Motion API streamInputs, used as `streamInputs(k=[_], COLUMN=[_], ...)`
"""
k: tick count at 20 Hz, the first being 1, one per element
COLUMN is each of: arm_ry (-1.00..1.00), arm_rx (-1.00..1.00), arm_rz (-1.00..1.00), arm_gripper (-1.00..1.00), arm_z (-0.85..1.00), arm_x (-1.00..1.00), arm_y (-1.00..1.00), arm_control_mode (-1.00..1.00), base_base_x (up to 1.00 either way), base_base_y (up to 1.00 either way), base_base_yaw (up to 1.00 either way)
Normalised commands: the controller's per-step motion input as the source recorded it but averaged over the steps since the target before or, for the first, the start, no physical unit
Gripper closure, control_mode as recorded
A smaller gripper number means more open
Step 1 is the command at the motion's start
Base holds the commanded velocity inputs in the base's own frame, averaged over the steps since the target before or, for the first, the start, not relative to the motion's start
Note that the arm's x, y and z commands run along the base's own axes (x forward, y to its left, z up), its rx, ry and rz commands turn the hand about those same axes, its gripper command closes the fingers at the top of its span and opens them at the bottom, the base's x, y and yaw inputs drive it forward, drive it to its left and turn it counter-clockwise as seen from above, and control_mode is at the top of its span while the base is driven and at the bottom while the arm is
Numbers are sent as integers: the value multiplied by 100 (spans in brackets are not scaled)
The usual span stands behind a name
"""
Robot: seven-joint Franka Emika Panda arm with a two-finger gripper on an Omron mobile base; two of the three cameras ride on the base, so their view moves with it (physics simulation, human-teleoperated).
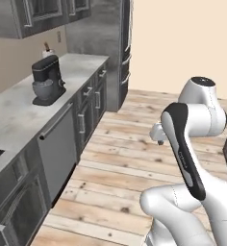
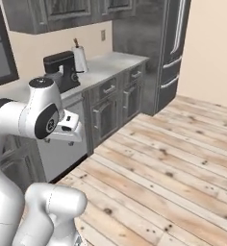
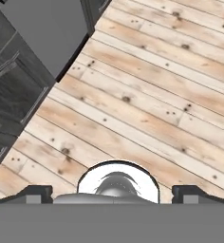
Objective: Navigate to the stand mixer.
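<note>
Standing on the grey surface [image 1: 19,108] ahead and to the robot's left, the mixer [image 1: 47,79] sits near the wall, with the fridge [image 1: 116,53] further along the same run and a paper-towel roll [image 2: 80,58] just behind it. The pincer [image 3: 117,195] hangs over bare wood floor [image 3: 147,95], tips spread wide and holding nothing. By judgement, the base has yet to drive forward and leftward along the cabinets to face the mixer.
</note>
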Motion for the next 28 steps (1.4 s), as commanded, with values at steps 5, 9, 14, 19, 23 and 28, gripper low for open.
streamInputs(k=[5, 9, 14, 19, 23, 28], arm_ry=[0, 0, 0, 0, 0, 0], arm_rx=[0, 0, 0, 0, 0, 0], arm_rz=[0, 0, 0, 0, 0, 0], arm_gripper=[-100, -100, -100, -100, -100, -100], arm_z=[0, 0, 0, 0, 0, 0], arm_x=[0, 0, 0, 0, 0, 0], arm_y=[0, 0, 0, 0, 0, 0], arm_control_mode=[100, 100, 100, 100, 100, 100], base_base_x=[100, 100, 100, 100, 100, 77], base_base_y=[0, 0, 0, -16, -35, -50], base_base_yaw=[33, 34, 37, 43, 49, 50])
